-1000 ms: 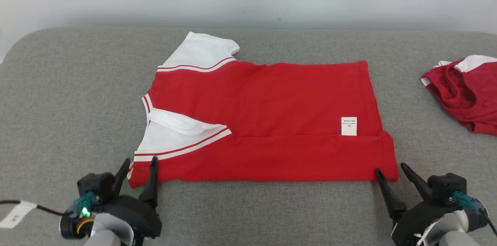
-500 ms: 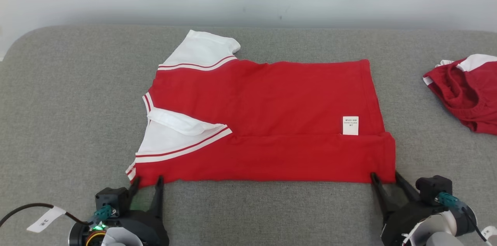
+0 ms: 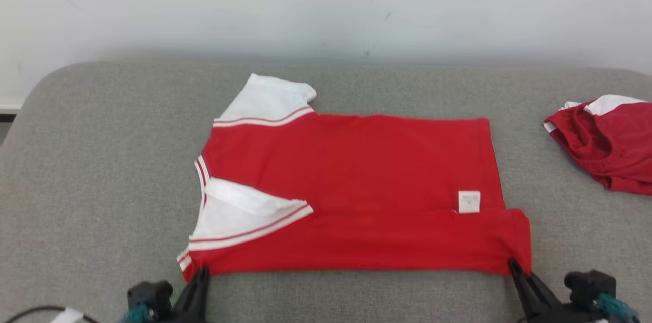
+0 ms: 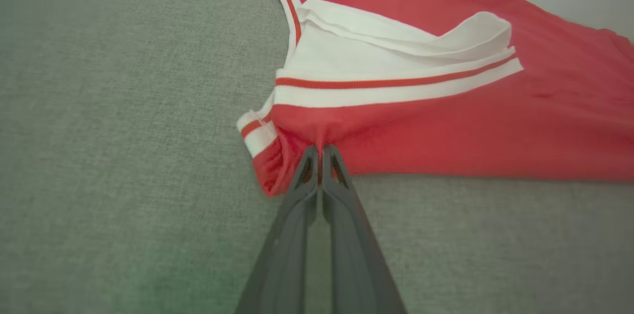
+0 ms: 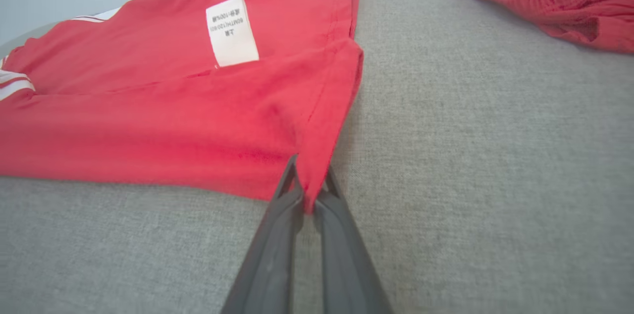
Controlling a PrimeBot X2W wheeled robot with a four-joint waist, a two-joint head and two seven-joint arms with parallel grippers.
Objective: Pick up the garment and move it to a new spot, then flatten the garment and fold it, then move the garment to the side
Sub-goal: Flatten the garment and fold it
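Red garment [image 3: 367, 170]: flat at centre of grey table [image 3: 102, 160], near strip already folded over; left gripper [image 4: 321, 150] pinching 7 o'clock corner, right gripper [image 5: 309, 190] pinching 5 o'clock corner; further folds and sideways move apparently outstanding

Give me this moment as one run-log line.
stage: folding, near edge gripped | left gripper: shut on red shirt, near-left corner | right gripper: shut on near-right corner | second red garment: far right, apart

Head camera looks down on the garment [image 3: 356, 170]; wrist cameras close at its corners.
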